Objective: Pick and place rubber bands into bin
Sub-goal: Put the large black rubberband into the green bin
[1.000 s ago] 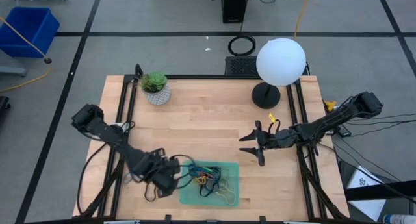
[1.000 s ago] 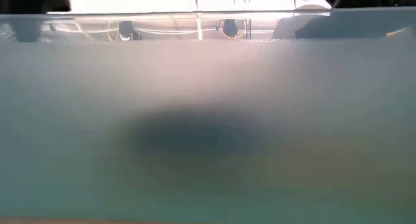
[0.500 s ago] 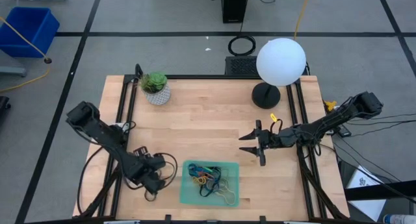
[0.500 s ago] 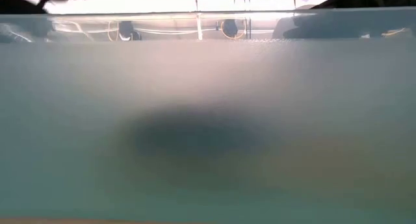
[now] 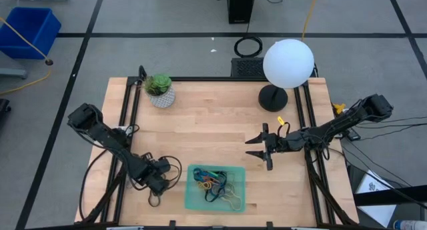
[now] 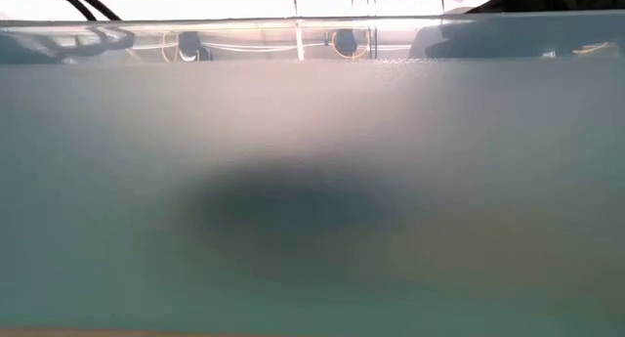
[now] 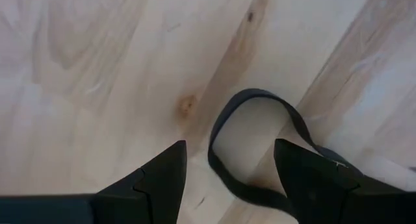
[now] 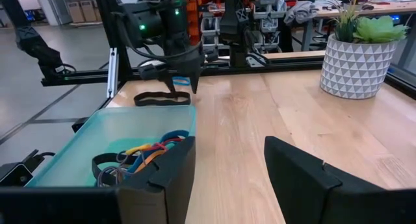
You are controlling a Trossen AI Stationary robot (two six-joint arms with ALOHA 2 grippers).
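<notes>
A: Left gripper [image 5: 160, 181] is hanging low over the pale wooden plank surface [image 5: 213, 117], just beside the shallow translucent green rectangular bin [image 5: 215, 205], on the side away from the other arm. Jaws are standing spread, holding nothing.

B: And the target?

A: One thin, floppy black rubber band [image 7: 257, 143] is lying flat on the surface just outside the bin. In the left wrist view its loop is sitting between the two dark fingers [image 7: 162, 178], one strand running under the tip on one side. No pinch yet.

B: Rest of the bands?

A: A tangle of thin rubber loops in blue, orange, red, yellow and black [image 5: 215, 183] is already lying inside the bin. I am seeing one other loose band, a blue one, on the surface by the left gripper.

B: Right arm?

A: Right gripper [image 5: 265, 149] is waiting above the surface, past the bin's far corner toward the white globe lamp on a black base [image 5: 287, 63]. Jaws spread wide, empty. Its wrist view is looking across at the bin and at the left gripper standing by the black band.

B: Step in hand?

A: I am judging this as the pick of one of the stray bands. Next move is calling for the jaws to settle down to the wood and press together on a strand, then lift clear of the bin's low wall and release over the pile. The band is thin and limp, so a high grab would likely miss it.

B: Low view?

A: Nearly filled by the bin's green wall; telling nothing useful.
</notes>
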